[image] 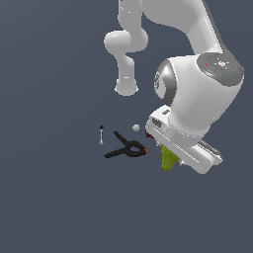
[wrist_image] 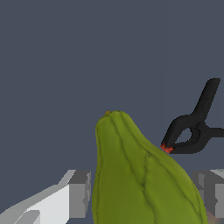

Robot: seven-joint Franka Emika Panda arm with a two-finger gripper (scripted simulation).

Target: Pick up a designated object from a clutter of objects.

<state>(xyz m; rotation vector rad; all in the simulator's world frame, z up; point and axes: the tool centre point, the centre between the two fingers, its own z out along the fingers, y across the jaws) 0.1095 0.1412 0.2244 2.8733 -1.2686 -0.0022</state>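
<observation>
The designated object (wrist_image: 144, 175), a yellow-green ribbed pear-like lump, fills the gap between my two grey fingers (wrist_image: 79, 192). Both pads look pressed to its sides. My gripper (wrist_image: 142, 194) is shut on it. In the exterior view the designated object (image: 169, 160) sticks out below the tilted white hand, and the gripper (image: 170, 154) itself is mostly hidden by the hand. The clutter of objects lies just to the exterior view's left. The black clamp (image: 126, 147) with its orange tip is nearest, and it shows again beyond the lump as the clamp (wrist_image: 194, 127).
A tiny white ball (image: 136, 128) lies behind the clamp. A thin white stick (image: 101, 134) stands farther to the exterior view's left. A sliver of the red-blue can (image: 148, 134) shows at the hand's edge. The arm's base (image: 126, 88) is at the back.
</observation>
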